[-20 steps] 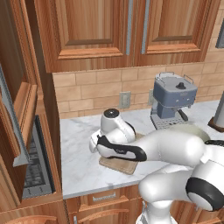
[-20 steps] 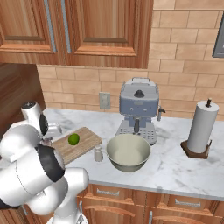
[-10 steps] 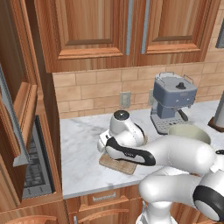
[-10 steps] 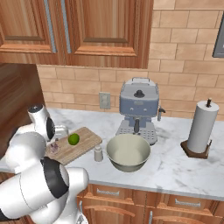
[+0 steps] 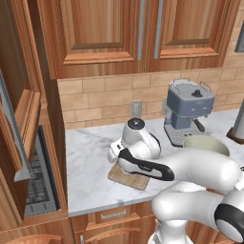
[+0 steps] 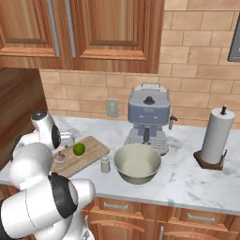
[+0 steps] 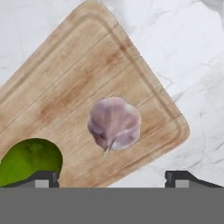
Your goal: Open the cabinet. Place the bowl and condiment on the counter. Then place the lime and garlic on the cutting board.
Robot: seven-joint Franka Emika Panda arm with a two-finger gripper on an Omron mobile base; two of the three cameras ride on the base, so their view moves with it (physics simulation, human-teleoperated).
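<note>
Hand view: my gripper (image 7: 113, 177) hangs over the cutting board (image 7: 65, 87), jaws spread wide and empty, garlic (image 7: 114, 123) lying below, lime (image 7: 29, 161) beside it.

— What's on the board (image 6: 79, 156)?
— The garlic (image 6: 60, 158) and the lime (image 6: 78, 149), the lime just behind and right of the garlic.
— And beside the board?
— On the counter (image 6: 187, 180), the condiment (image 6: 106, 164) sits just right of it, then the bowl (image 6: 137, 163). The coffee machine (image 6: 148, 119) stands behind the bowl, the towel roll (image 6: 216, 137) far right.
</note>
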